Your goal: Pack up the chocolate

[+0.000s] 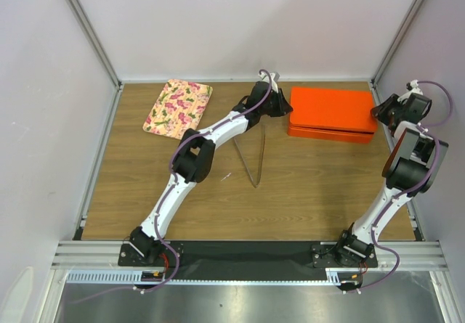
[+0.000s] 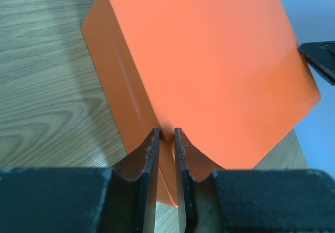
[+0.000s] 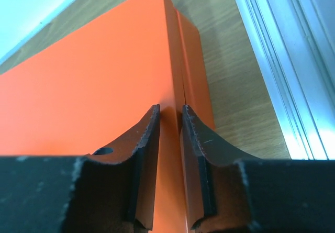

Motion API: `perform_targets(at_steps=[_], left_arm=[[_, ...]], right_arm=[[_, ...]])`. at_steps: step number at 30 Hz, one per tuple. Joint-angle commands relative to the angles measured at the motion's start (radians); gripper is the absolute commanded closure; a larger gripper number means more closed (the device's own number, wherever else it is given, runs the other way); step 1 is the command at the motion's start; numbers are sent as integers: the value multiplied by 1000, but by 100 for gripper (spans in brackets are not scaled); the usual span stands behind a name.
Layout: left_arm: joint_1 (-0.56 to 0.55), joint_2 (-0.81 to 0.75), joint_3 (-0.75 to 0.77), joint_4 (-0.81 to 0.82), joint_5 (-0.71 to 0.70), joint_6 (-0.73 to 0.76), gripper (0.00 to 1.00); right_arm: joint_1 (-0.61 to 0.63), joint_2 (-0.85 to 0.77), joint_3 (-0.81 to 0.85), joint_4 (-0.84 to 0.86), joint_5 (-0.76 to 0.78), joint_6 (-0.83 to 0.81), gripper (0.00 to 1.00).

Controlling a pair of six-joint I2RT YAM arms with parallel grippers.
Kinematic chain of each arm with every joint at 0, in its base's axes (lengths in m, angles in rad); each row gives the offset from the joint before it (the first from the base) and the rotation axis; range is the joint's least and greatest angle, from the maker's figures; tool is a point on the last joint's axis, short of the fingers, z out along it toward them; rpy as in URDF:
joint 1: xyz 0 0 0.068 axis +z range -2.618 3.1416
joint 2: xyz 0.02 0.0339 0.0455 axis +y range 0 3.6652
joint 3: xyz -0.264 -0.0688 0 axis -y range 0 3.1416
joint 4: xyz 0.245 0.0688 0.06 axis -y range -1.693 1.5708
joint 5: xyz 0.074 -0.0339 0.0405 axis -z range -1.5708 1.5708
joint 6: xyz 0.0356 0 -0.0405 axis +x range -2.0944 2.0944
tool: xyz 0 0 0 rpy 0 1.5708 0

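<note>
No chocolate shows in any view. The orange box (image 1: 330,109) lies at the back right of the table, its lid slightly raised at the right. My left gripper (image 1: 285,107) is at its left end; in the left wrist view the jaws (image 2: 166,133) are slightly open astride the near corner edge of the orange box (image 2: 209,50). My right gripper (image 1: 378,111) is at the box's right end. In the right wrist view it (image 3: 170,110) stands narrowly open astride the right edge of the orange box (image 3: 94,86), just above the seam between lid and base.
A floral tray (image 1: 178,105) lies at the back left. Metal tongs (image 1: 251,160) rest mid-table, in front of the box. A metal rail (image 3: 282,70) runs close along the box's right side, and walls enclose the table.
</note>
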Motion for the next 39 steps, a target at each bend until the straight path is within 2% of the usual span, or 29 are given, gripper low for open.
perform_targets(at_steps=[1, 11, 39], left_arm=[[-48, -89, 33, 105, 95, 4, 80], [-57, -135, 0, 120, 95, 17, 81], [-94, -178, -73, 111, 68, 98, 85]], right_arm=[[23, -72, -2, 82, -88, 20, 89], [21, -86, -8, 73, -98, 28, 89], [29, -187, -157, 165, -67, 32, 89]])
